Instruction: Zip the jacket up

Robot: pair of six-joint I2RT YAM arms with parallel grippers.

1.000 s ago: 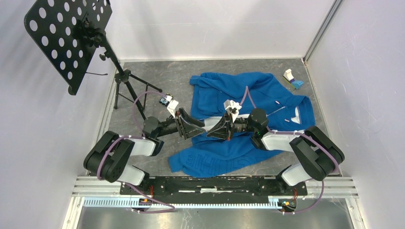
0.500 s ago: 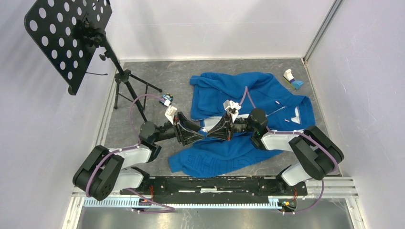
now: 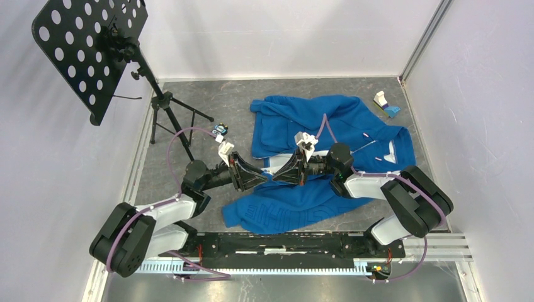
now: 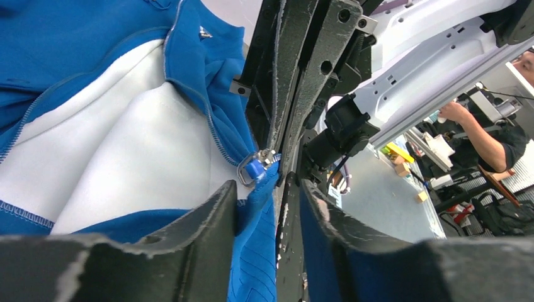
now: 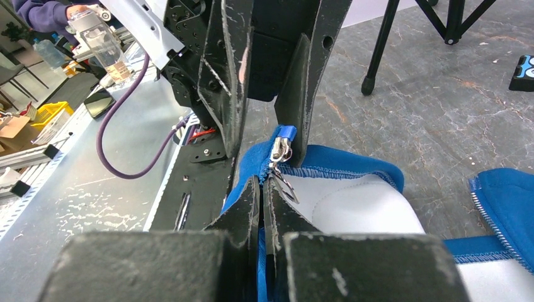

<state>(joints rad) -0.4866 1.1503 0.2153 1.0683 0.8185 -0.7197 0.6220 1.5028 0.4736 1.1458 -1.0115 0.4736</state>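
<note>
The blue jacket [image 3: 302, 119] lies unzipped on the grey table, its white lining [image 4: 126, 145] showing. My right gripper [image 3: 277, 176] is shut on the blue zipper edge at the bottom hem [image 5: 262, 185], just below the silvery zipper slider [image 5: 280, 148]. My left gripper [image 3: 261, 177] faces it, tip to tip. Its jaws are open [image 4: 269, 189] and stand on either side of the hem fabric and one right finger. The slider [image 4: 255, 168] sits just beyond the left fingertips. The zipper teeth [image 4: 214, 135] run up along the lining.
A black perforated music stand [image 3: 88, 50] on a tripod [image 3: 170, 119] stands at the back left. A small blue and black object [image 3: 218, 130] lies near the left wrist. A small white and blue item [image 3: 384, 104] lies at the back right. Walls enclose the table.
The left arm's base links have swung left and lower, while its gripper has stayed at the hem. The right arm and the jacket have not moved.
</note>
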